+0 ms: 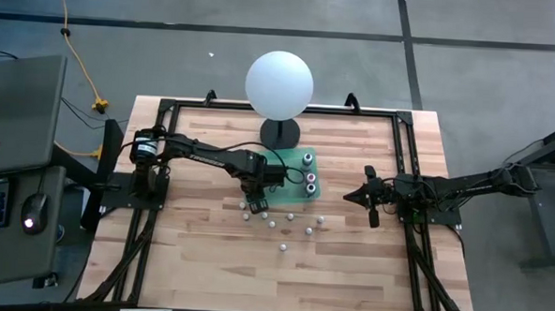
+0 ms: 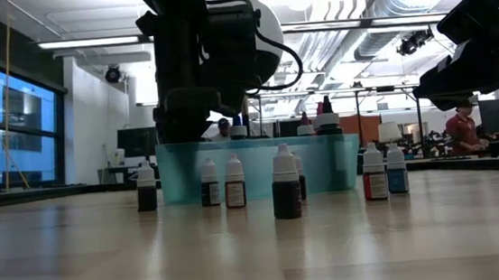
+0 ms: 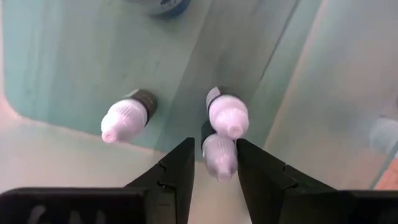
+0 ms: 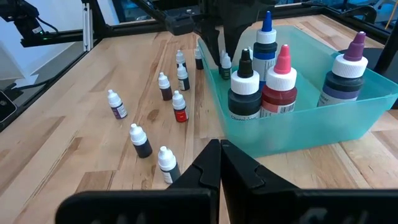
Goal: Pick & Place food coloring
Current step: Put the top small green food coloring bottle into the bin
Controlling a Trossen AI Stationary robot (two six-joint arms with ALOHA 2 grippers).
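Observation:
Several tiny food coloring bottles with white caps stand loose on the wooden table (image 1: 283, 248), in front of a teal tray (image 1: 315, 187). My left gripper (image 3: 216, 158) points down into the tray's left end (image 2: 189, 168), opening around one small bottle (image 3: 219, 155). Two more small bottles (image 3: 228, 115) (image 3: 127, 118) stand on the tray floor beside it. My right gripper (image 4: 221, 152) is shut and empty, right of the tray (image 1: 358, 197). My left gripper has the small bottle's white cap end (image 3: 217, 163) between its two fingers, which come from above and point down. The bottle is upright, cap up, close against a neighbouring bottle. Whether its base rests on the tray floor, I cannot tell.
Taller bottles with black, pink, blue and purple tops (image 4: 280, 81) stand in the tray's right part. A big white sphere on a black stand (image 1: 279, 85) is just behind the tray. Loose small bottles (image 4: 140, 140) are scattered on the table toward its near edge.

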